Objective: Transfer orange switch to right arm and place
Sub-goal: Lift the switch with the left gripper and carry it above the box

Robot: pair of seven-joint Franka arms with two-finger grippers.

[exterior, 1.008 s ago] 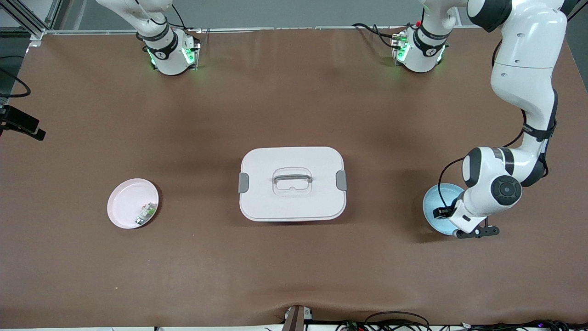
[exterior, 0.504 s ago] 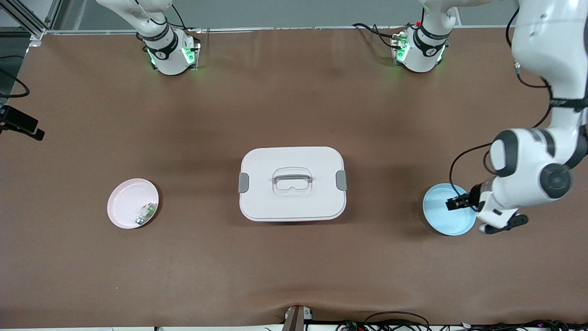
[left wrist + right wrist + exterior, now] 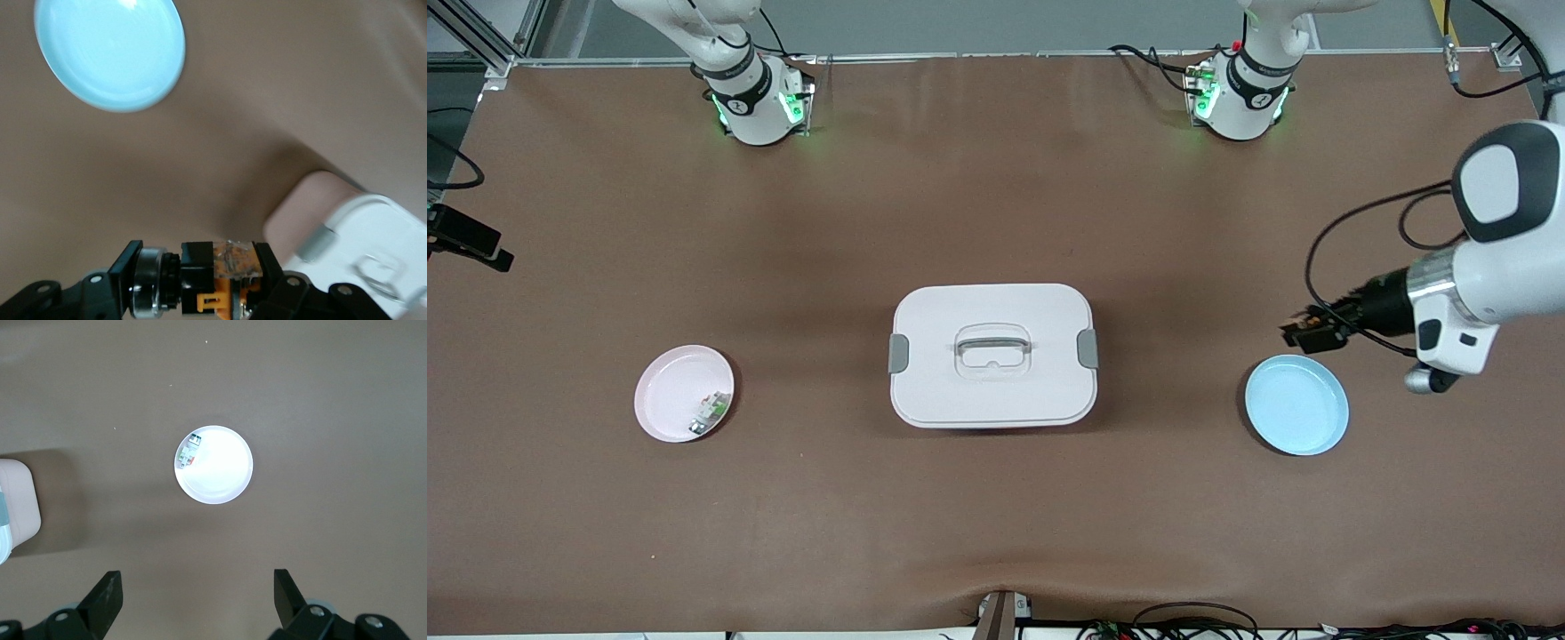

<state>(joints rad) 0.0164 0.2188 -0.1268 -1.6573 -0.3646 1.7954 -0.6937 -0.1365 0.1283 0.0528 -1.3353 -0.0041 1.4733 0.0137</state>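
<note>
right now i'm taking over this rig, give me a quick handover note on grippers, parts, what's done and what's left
Left gripper: shut on the orange switch, up in the air over bare table beside the blue plate, which is now empty.
Right gripper: open, empty, high over the pink plate, waiting.
Pink plate holds a small white-and-green part. Closed white box sits mid-table between the plates.
Done: switch picked up by the left arm.
Left: hand the switch to the right gripper, then place it.
</note>
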